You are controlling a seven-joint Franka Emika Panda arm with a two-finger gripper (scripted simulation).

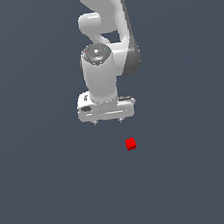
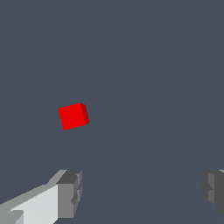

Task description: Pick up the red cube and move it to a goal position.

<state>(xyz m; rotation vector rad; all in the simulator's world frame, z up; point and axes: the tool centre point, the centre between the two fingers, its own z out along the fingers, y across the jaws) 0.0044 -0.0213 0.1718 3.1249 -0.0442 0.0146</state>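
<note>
Cube (image 1: 131, 143) lies on the worktop (image 1: 50, 193), apart from the empty, spread-open claw (image 1: 108, 121) and off its centreline. Centre your claw over the cube first, then descend straight and close.

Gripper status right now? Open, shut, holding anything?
White robot gripper: open, fingers wide apart, holding nothing; the tiny bright red cube lies apart from it, not between them.
</note>
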